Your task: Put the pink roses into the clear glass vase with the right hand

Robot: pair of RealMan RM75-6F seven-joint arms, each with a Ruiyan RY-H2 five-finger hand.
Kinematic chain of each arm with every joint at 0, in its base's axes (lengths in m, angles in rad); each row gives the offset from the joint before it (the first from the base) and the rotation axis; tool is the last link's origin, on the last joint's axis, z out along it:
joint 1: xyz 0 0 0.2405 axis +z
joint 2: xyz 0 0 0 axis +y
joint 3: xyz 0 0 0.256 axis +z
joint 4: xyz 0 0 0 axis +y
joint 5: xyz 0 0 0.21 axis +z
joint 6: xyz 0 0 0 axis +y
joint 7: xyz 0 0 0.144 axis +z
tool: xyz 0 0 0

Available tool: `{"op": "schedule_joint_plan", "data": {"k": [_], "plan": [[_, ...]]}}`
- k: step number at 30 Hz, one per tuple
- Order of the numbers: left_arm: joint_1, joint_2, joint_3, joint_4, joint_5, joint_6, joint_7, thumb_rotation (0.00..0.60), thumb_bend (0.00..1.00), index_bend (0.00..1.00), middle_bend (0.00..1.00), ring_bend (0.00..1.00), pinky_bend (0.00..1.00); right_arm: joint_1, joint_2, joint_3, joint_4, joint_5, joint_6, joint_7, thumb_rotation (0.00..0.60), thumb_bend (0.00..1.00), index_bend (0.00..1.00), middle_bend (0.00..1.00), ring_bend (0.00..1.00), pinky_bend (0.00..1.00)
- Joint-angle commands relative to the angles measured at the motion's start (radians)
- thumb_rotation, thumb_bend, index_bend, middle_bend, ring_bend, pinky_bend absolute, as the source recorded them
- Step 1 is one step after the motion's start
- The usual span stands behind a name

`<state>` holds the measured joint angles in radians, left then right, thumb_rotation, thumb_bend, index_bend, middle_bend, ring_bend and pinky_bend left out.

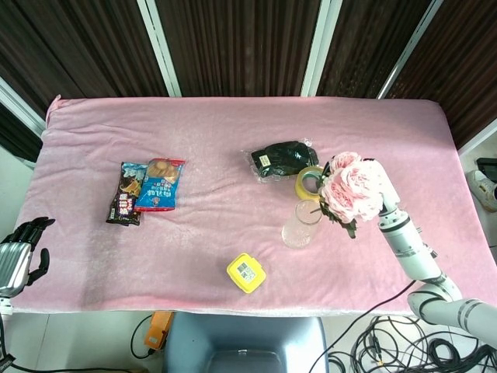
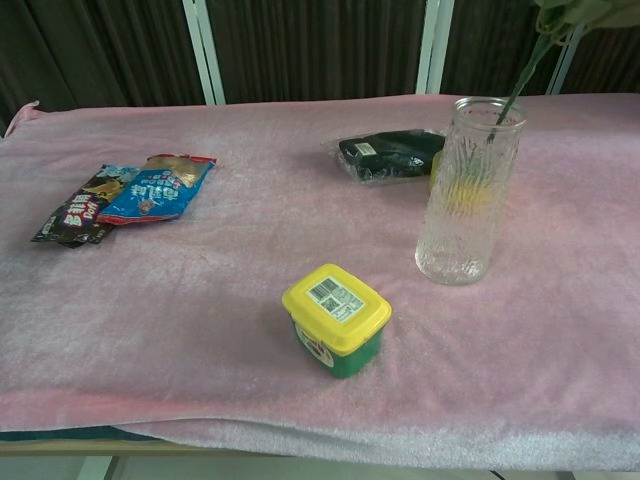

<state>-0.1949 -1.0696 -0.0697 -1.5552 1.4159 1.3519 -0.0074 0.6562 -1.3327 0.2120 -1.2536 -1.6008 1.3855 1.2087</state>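
Observation:
The bunch of pink roses (image 1: 351, 186) hangs above the table just right of the clear glass vase (image 1: 301, 224). My right hand (image 1: 381, 202) holds the bunch from behind and is mostly hidden by the blooms. In the chest view the green stem (image 2: 512, 92) slants down from the upper right, and its tip dips into the mouth of the vase (image 2: 468, 195). The blooms themselves lie outside the chest view. My left hand (image 1: 19, 252) hangs off the table's front left corner, fingers apart and holding nothing.
A yellow tape roll (image 1: 313, 183) and a black packet (image 1: 282, 158) lie just behind the vase. A yellow-lidded tub (image 1: 246, 273) stands in front of it to the left. Two snack packets (image 1: 146, 186) lie at the left of the pink cloth.

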Motion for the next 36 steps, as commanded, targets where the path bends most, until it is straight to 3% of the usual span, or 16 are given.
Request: {"op": "schedule_joint_plan", "data": {"k": [1, 9, 13, 24, 27, 36], "plan": [[0.0, 0.0, 0.0, 0.0, 0.0, 0.0, -0.001, 0.6, 0.64, 0.19, 0.15, 0.16, 0.37, 0.009, -0.024, -0.012, 0.037, 0.009, -0.025, 0.021, 0.6, 0.26, 0.82, 0.63, 0.58, 0.65], [0.001, 0.001, 0.0, 0.001, 0.001, 0.001, -0.003, 0.6, 0.64, 0.19, 0.15, 0.16, 0.37, 0.023, -0.052, -0.058, 0.123, -0.001, -0.087, 0.085, 0.6, 0.26, 0.65, 0.6, 0.46, 0.56], [0.0, 0.001, 0.0, 0.001, 0.0, 0.0, -0.002, 0.6, 0.64, 0.19, 0.15, 0.16, 0.37, 0.032, -0.054, -0.079, 0.149, -0.008, -0.117, 0.119, 0.6, 0.26, 0.57, 0.5, 0.34, 0.51], [0.0, 0.001, 0.0, 0.0, 0.0, -0.001, -0.001, 0.6, 0.64, 0.19, 0.15, 0.16, 0.37, 0.041, -0.051, -0.132, 0.192, -0.041, -0.141, 0.182, 0.6, 0.26, 0.19, 0.16, 0.02, 0.21], [0.0, 0.001, 0.0, 0.0, -0.001, -0.001, 0.0, 0.6, 0.64, 0.19, 0.15, 0.16, 0.37, 0.039, -0.047, -0.137, 0.194, -0.04, -0.14, 0.194, 0.6, 0.26, 0.12, 0.1, 0.0, 0.17], [-0.002, 0.001, 0.0, 0.0, -0.001, -0.005, 0.001, 0.6, 0.64, 0.19, 0.15, 0.16, 0.37, 0.022, -0.027, -0.162, 0.189, -0.046, -0.127, 0.193, 0.6, 0.26, 0.05, 0.05, 0.0, 0.12]]}}
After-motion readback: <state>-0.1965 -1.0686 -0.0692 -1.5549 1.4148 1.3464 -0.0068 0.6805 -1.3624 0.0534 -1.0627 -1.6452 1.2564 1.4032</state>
